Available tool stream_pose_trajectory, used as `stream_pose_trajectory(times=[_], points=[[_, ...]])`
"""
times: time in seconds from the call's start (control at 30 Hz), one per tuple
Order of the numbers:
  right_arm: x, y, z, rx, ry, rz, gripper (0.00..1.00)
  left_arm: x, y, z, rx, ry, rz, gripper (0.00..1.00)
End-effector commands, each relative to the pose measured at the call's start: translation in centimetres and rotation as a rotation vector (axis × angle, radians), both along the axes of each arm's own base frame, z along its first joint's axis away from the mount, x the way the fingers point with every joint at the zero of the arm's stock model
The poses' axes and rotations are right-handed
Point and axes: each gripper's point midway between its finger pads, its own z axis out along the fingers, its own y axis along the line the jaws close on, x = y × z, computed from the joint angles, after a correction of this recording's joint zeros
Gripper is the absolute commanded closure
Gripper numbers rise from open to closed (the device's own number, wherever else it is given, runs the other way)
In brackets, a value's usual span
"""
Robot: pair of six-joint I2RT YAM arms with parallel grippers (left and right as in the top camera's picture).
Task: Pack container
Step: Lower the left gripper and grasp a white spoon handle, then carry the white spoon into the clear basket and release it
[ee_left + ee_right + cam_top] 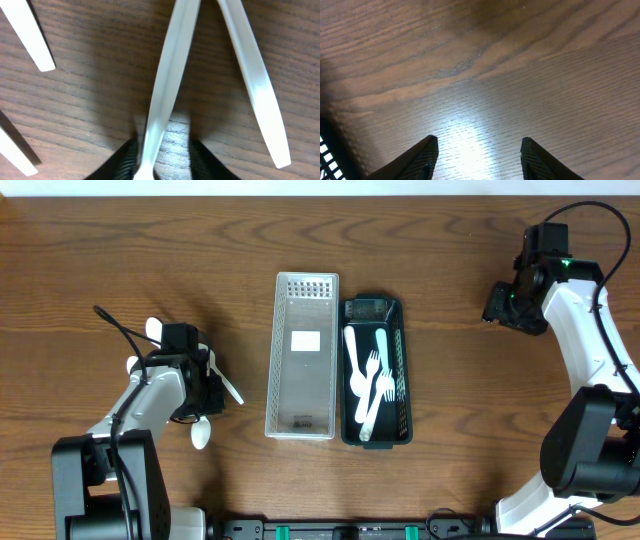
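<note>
A black mesh tray (398, 370) at the table's middle holds several white plastic utensils (368, 375). An empty silver mesh tray (275, 355) stands against its left side. More white utensils lie loose at the left, among them a spoon (200, 432). My left gripper (207, 385) is down at the table among them. In the left wrist view its fingers (164, 160) straddle one white handle (167, 90), which touches the left finger with a gap at the right finger. My right gripper (500, 305) is open and empty over bare wood at the far right (480, 155).
Other white handles lie close beside the straddled one: one to its right (255, 85), one at the upper left (30, 35), one at the lower left (12, 150). A corner of the black tray (325, 150) shows at the left edge of the right wrist view.
</note>
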Motion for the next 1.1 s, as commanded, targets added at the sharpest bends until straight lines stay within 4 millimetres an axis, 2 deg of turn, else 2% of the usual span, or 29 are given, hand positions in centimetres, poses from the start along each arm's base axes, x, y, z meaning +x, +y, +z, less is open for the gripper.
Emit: stream_pose_trajectory(times=[0.0,0.07,0.27,0.33,0.53,0.67,0.77,0.87,0.97,1.07], points=[[-0.3,-0.2,-0.3,-0.002,0.014,0.006,0.44,-1.6,0.9,-1.4,0.048,0.073,-0.002,0.68],[-0.4,-0.2,-0.4,-0.002,0.018,0.006,0.44,-1.6,0.9,-1.4,0.048,0.073,-0.002,0.74],[-0.4,-0.2,-0.4,-0.001,0.021,0.006,0.44,-1.6,0.9,-1.4,0.049,0.073,-0.002,0.81],[-0.5,-0.2,-0.4,-0.001,0.024,0.006,0.44,-1.6,0.9,-1.4,0.049,0.073,-0.002,0.89],[-0.6,-0.2,-0.4,-0.001,0.026,0.006,0.44,-1.6,0.9,-1.4,0.049,0.072,-0.002,0.94],[-0.6,-0.2,-0.4,-0.001,0.026,0.006,0.44,-1.3,1.0,-0.9,0.049,0.066,0.004,0.94],[-0.5,-0.2,-0.4,-0.001,0.025,0.006,0.44,-0.3,1.0,0.8,0.048,0.04,0.036,0.94],[-0.5,-0.2,-0.4,-0.001,0.025,0.006,0.44,1.2,0.9,4.0,0.05,-0.003,0.039,0.94],[-0.5,-0.2,-0.4,-0.001,0.023,0.006,0.44,2.9,-0.3,8.5,0.051,-0.071,-0.002,0.94],[-0.5,-0.2,-0.4,-0.001,0.022,0.006,0.44,4.8,-2.8,13.4,0.04,-0.18,-0.045,0.94]])
